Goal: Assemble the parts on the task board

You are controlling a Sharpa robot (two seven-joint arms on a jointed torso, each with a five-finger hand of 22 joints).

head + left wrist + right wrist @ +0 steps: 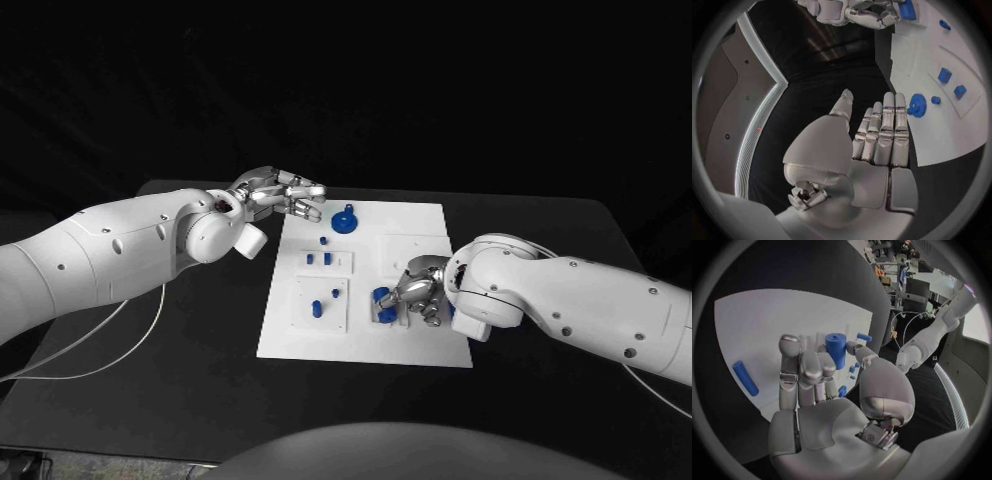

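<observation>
2 white arms, silver hands

The left arm [101,255] and right arm [577,300] wear smooth, rounded glossy white shells dotted with small dark screw holes, and thin pale cables trail beneath each. The left hand [281,195] and right hand [418,290] are metallic silver with segmented fingers; the wrist views show broad white-grey palm plates and exposed metal fittings at the thumb base

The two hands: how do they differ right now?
The left hand hangs over the far left corner of the board with its fingers straight and side by side, holding nothing; the right hand is low over the board's near right part, fingers curled around a blue cylinder. A blue gear lies just beyond the left hand's fingertips, untouched. Both are silver, on white arms.
</observation>
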